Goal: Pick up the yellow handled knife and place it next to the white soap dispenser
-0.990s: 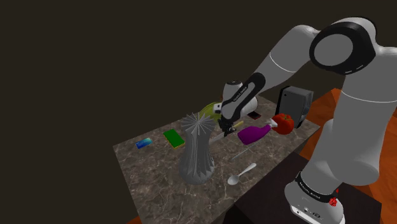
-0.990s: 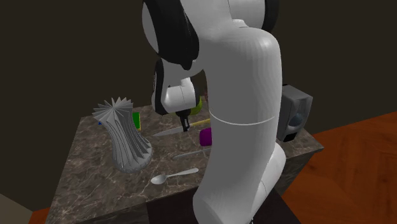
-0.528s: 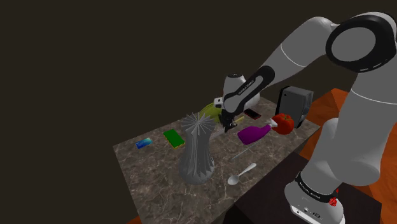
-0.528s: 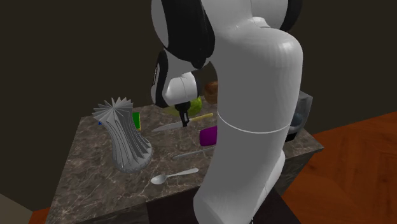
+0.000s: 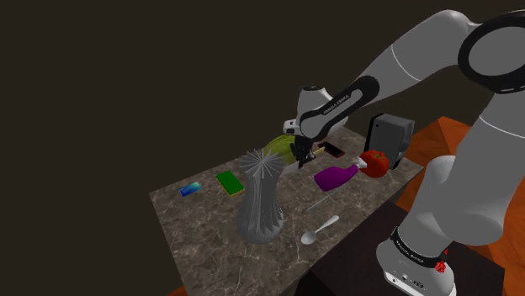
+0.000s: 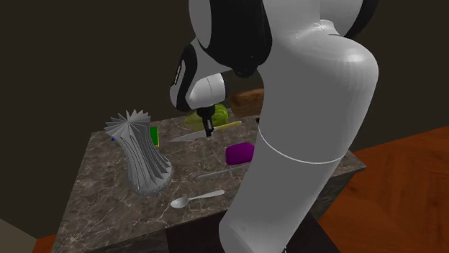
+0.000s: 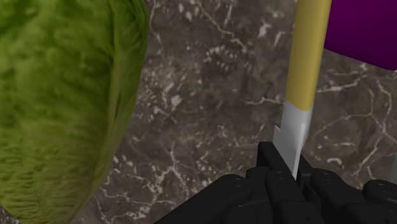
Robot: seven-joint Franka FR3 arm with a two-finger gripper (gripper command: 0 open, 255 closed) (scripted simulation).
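The gripper [image 7: 286,168] is clamping its black fingers on the silver blade of the knife [image 7: 299,95], right where the blade is meeting the yellow handle, and the handle is pointing away from the hand. In the second exterior view the knife is sitting roughly level under the hand, over the marble counter [image 6: 108,201]. It is passing between the green leafy vegetable [image 6: 218,114] and the purple bottle [image 6: 239,153]. The grey fluted vase [image 5: 258,202] is standing further off, with a spoon [image 5: 320,229] lying near the counter's edge.
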